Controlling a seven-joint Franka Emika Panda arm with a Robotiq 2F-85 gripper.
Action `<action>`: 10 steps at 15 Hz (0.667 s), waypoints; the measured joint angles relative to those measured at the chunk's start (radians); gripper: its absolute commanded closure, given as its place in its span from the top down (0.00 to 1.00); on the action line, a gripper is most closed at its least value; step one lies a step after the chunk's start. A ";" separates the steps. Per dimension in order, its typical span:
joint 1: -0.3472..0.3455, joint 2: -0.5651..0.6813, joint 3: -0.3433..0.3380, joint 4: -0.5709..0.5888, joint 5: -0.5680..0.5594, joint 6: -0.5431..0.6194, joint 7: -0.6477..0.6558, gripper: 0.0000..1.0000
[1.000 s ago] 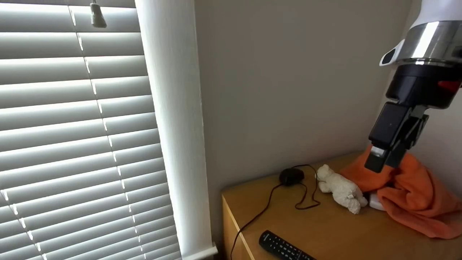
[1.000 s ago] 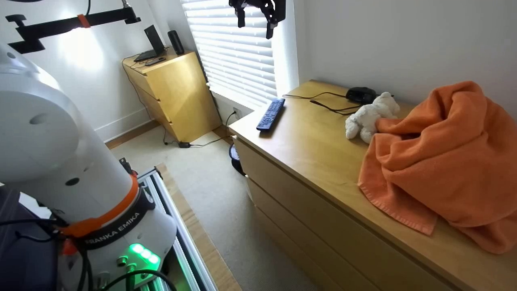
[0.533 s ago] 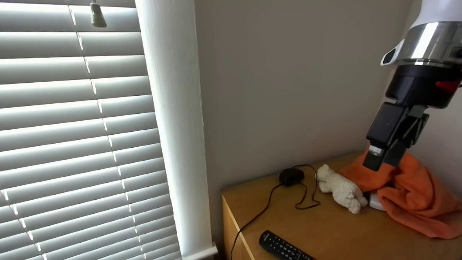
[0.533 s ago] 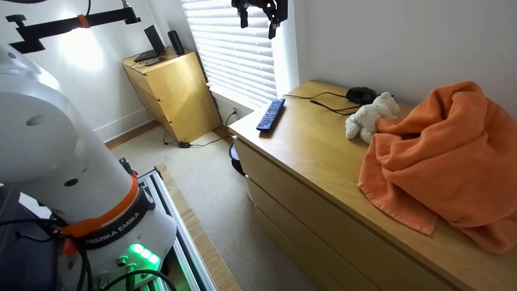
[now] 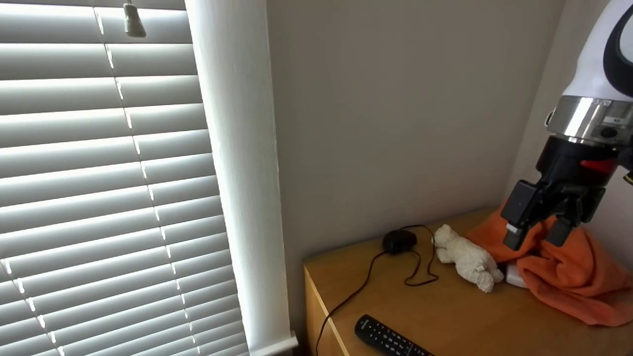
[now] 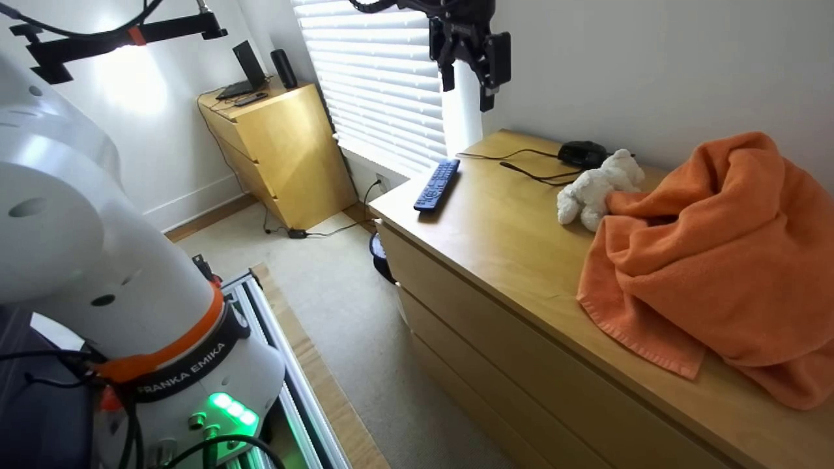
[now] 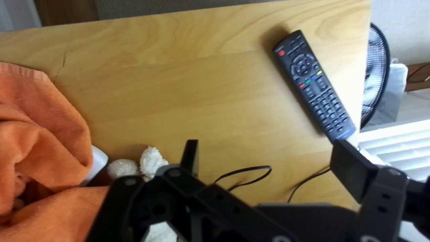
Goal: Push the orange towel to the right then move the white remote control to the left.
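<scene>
The orange towel [image 5: 568,257] lies bunched on the wooden dresser top; it also shows in an exterior view [image 6: 730,260] and at the left of the wrist view [image 7: 40,134]. A smooth white object [image 5: 515,276] sticks out from under the towel, also in the wrist view [image 7: 97,163]. Most of it is hidden, so I cannot tell whether it is the white remote control. My gripper [image 5: 537,237] is open and empty in the air above the dresser. It also shows in an exterior view [image 6: 468,91], and in the wrist view [image 7: 268,159] its fingers stand wide apart.
A black remote [image 6: 436,185] lies near the dresser's window end. A white plush toy [image 6: 599,189] touches the towel. A black adapter [image 6: 582,154] with a loose cable sits by the wall. The dresser's front edge [image 6: 521,312] drops to the floor.
My gripper has come lower and turned, so both fingers now show apart in both exterior views. The towel, plush toy and black remote have not moved.
</scene>
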 measured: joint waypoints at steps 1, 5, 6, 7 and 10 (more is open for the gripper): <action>-0.014 0.013 -0.001 -0.017 -0.008 0.046 0.017 1.00; -0.056 0.075 -0.012 -0.070 -0.026 0.234 0.069 1.00; -0.065 0.092 -0.015 -0.079 -0.029 0.268 0.081 1.00; -0.072 0.108 -0.019 -0.087 -0.033 0.300 0.093 1.00; -0.091 0.157 -0.030 -0.113 -0.037 0.405 0.121 1.00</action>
